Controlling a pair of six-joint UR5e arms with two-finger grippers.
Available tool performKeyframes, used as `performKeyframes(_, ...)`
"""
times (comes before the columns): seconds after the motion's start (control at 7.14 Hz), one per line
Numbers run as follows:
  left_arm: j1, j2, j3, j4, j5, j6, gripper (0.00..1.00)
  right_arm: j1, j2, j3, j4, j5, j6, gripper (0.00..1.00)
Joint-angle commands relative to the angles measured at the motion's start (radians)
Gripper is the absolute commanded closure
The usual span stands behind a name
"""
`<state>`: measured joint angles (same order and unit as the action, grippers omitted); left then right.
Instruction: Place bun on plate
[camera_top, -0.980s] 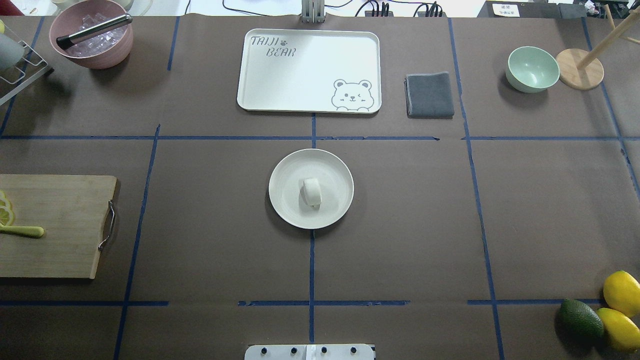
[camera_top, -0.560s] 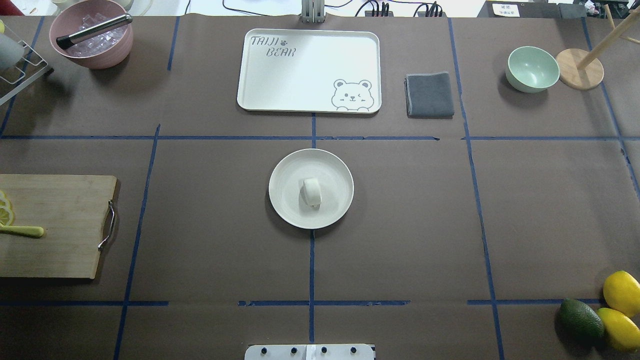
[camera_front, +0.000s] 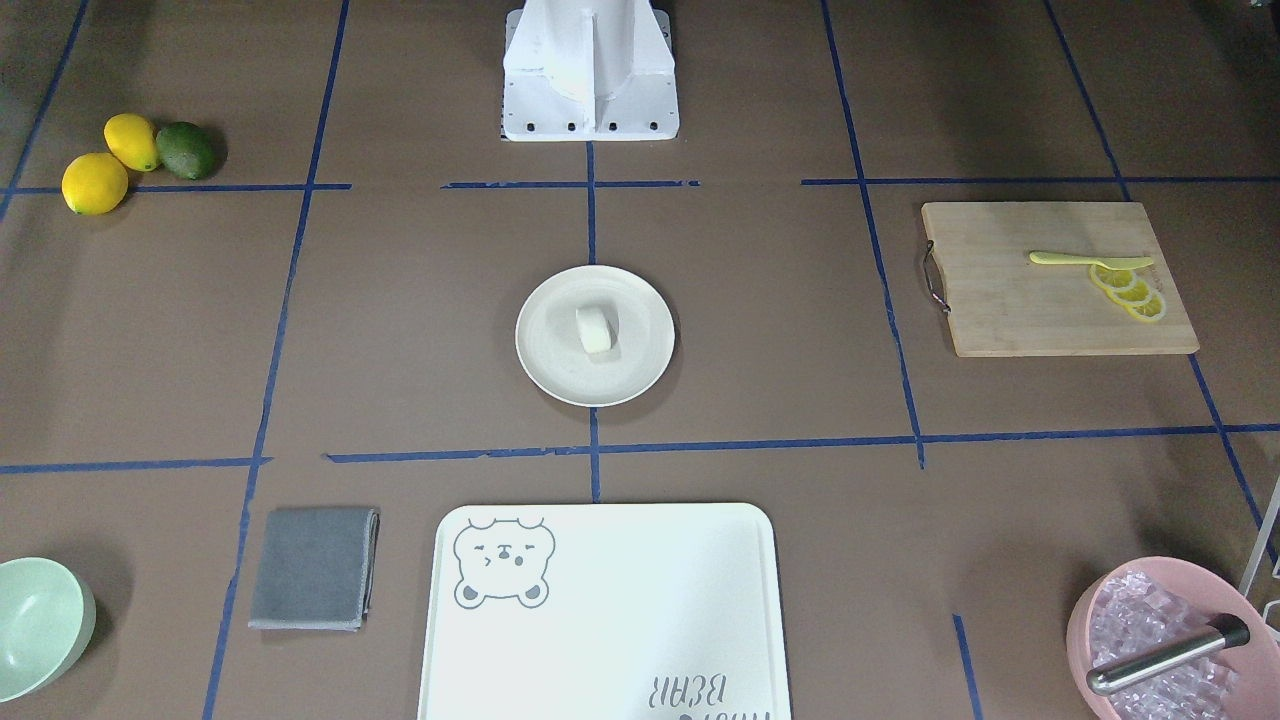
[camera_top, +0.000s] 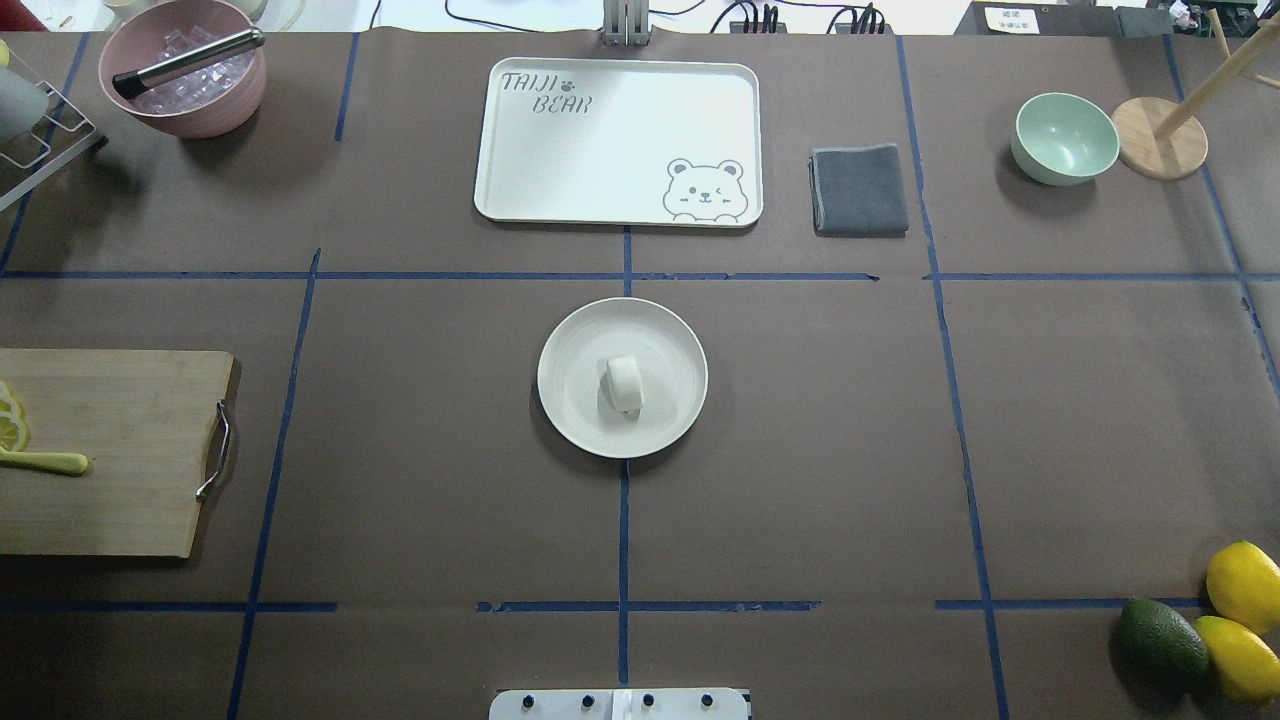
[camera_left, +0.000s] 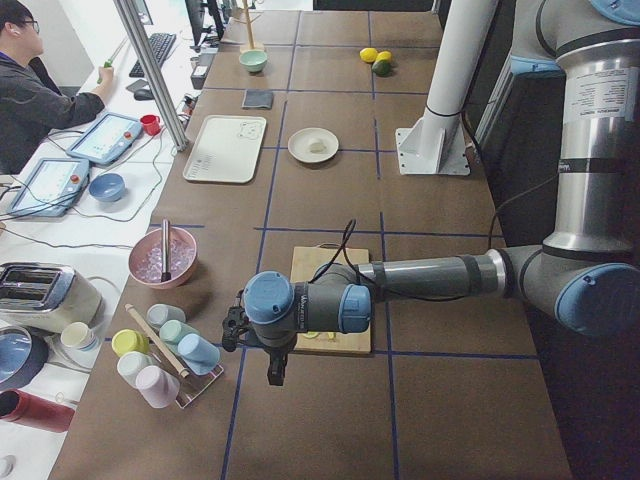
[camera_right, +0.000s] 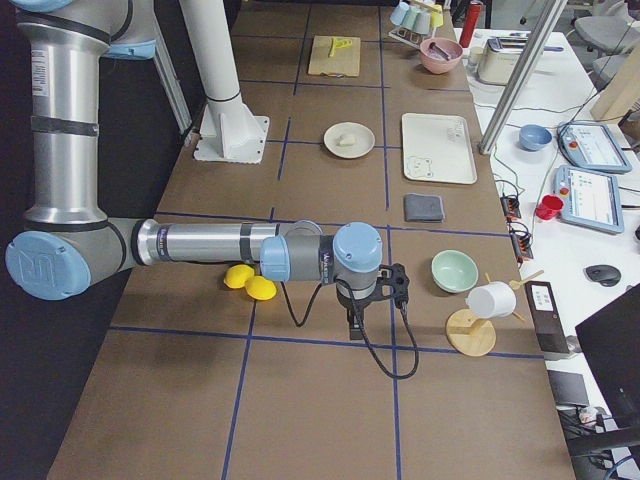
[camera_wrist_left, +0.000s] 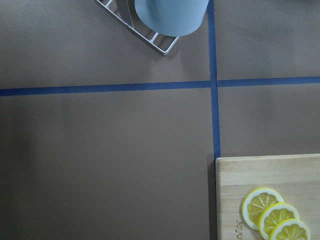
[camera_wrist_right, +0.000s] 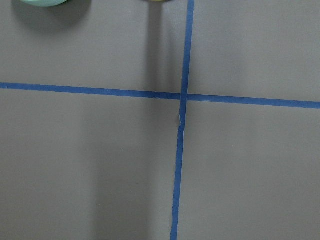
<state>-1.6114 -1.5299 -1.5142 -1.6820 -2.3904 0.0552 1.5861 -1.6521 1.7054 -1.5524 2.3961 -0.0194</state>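
Cream-white and round, the plate (camera_top: 566, 412) sits at the centre of the brown-papered table (camera_top: 420, 400), on a line of blue tape. You find the bun (camera_top: 624, 384) lying on the middle of the plate, clear of the rim and touched by no gripper.

Beyond the plate, on the far side from the robot, lie the bear-print tray (camera_top: 600, 150) and, beside it, a folded grey cloth (camera_top: 860, 190). A mint-green bowl (camera_top: 1065, 138) stands further toward the robot's right.

Both arms are well apart from the plate. In the left side view, the left gripper (camera_left: 273, 378) points down at the table's left end, near the wooden cutting board (camera_top: 110, 450) that carries the lemon slices (camera_top: 12, 420). In the right side view, the right gripper (camera_right: 355, 325) points down over bare paper at the table's right end, between two lemons (camera_right: 250, 283) and the mint-green bowl.

You cannot tell from these views whether either gripper's jaws are apart or together, and the wrist cameras show only table, tape and object edges.
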Motion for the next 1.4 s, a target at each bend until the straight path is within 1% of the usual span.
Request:
performKeyframes(0.0,0.001,-0.001,0.0,-0.002,0.0,-0.003,0.0,0.0,0.0,0.0,0.0,0.0,0.001,0.0)
performKeyframes(0.84,0.001,-0.015,-0.015,0.013,-0.003,0.012,0.0,0.0,0.002,0.0,0.002,0.0,-0.001,0.0)
performKeyframes(1.26,-0.018,-0.015,-0.043,0.089,-0.006,0.064,0.0,0.0,0.003,-0.001,0.002,-0.003,-0.001,0.0)
